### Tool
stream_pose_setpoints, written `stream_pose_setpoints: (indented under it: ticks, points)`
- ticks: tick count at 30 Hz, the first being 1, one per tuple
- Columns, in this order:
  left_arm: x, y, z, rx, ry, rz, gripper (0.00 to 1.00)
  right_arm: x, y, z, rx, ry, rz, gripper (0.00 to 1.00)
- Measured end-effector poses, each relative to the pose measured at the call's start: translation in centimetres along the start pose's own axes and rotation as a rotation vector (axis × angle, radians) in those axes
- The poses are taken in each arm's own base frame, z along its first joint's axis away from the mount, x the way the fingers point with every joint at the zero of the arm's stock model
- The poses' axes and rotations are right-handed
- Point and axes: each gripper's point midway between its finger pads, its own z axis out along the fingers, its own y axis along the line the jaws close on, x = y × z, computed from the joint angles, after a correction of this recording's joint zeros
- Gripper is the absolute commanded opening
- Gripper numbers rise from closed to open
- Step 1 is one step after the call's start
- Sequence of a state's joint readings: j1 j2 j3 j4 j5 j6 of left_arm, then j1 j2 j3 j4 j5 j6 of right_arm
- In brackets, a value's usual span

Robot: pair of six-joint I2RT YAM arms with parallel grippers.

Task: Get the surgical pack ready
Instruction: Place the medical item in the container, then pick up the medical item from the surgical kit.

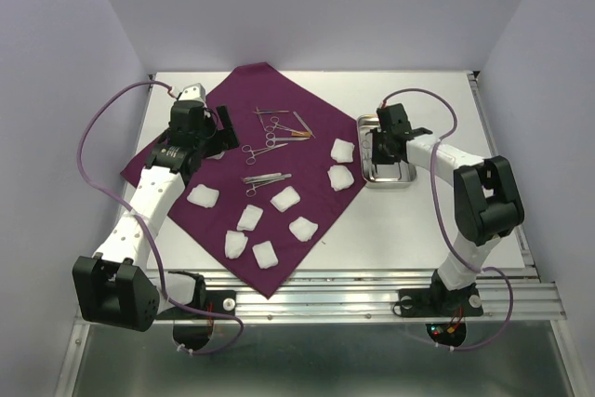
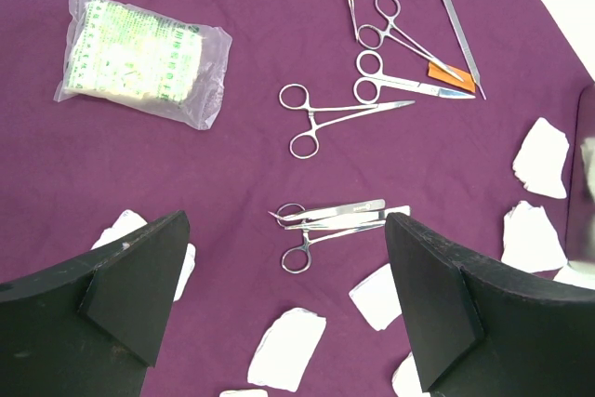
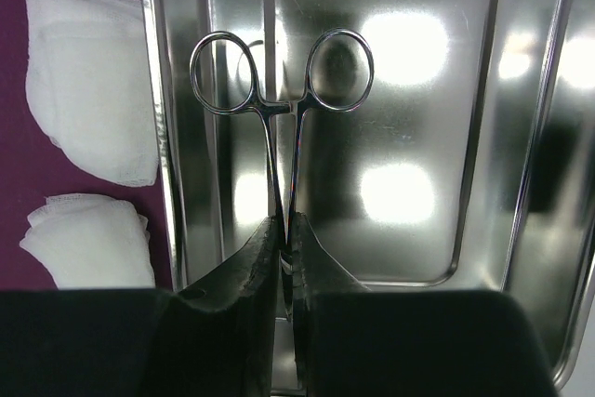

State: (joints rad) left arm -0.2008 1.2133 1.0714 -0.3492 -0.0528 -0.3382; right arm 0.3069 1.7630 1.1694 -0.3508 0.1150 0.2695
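Note:
The surgical pack is a large maroon cloth (image 1: 279,183) spread diagonally on the table, also under the left wrist camera (image 2: 186,183). My left gripper (image 1: 219,135) hovers open over its back left part, with nothing between the fingers (image 2: 286,230). Below it lie ring-handled forceps (image 2: 330,118) and a bundle of tweezers and a clamp (image 2: 335,218). My right gripper (image 1: 381,151) is shut (image 3: 286,225) on the shanks of a steel ring-handled clamp (image 3: 279,109), held over the steel tray (image 3: 521,137). The clamp's tips are hidden between the fingers.
Several white gauze pads (image 1: 253,218) are scattered on the cloth, two near the tray (image 1: 342,163). A plastic-wrapped packet (image 2: 139,58) lies at the cloth's left. More instruments (image 1: 279,125) lie at the back. The tray (image 1: 386,180) sits on bare table right of the cloth.

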Motion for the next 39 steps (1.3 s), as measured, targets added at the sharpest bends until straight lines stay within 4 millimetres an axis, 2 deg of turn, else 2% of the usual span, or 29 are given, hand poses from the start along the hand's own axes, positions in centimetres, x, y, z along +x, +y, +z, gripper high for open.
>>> stream_pose_setpoints:
  ticks: [4, 7, 18, 26, 30, 33, 36, 39]
  points:
    - [0.0, 0.0, 0.0, 0.0, 0.0, 0.0, 0.99, 0.7, -0.2, 0.2, 0.003, 0.015, -0.004, 0.25]
    - [0.0, 0.0, 0.0, 0.0, 0.0, 0.0, 0.99, 1.0, -0.3, 0.2, 0.005, 0.022, -0.006, 0.31]
    - [0.0, -0.1, 0.0, 0.004, 0.002, 0.0, 0.99, 0.8, -0.3, -0.5, 0.002, 0.016, -0.014, 0.35]
    - [0.7, 0.2, 0.2, -0.003, 0.017, 0.001, 0.99, -2.0, 0.9, -3.8, -0.047, -0.071, -0.029, 0.45]
    - [0.7, 0.2, 0.2, -0.003, 0.017, -0.001, 0.99, -3.4, 3.3, -5.0, -0.081, -0.114, -0.084, 0.47]
    - [0.7, 0.2, 0.2, -0.003, 0.017, -0.004, 0.99, -3.9, 6.0, -6.0, -0.116, -0.138, -0.144, 0.48]
    - [0.7, 0.2, 0.2, -0.005, 0.017, -0.009, 0.99, -3.9, 9.6, -6.9, -0.165, -0.158, -0.226, 0.5]
    - [0.7, 0.3, 0.2, -0.011, 0.014, -0.011, 0.99, -3.4, 13.5, -6.7, -0.208, -0.158, -0.313, 0.54]
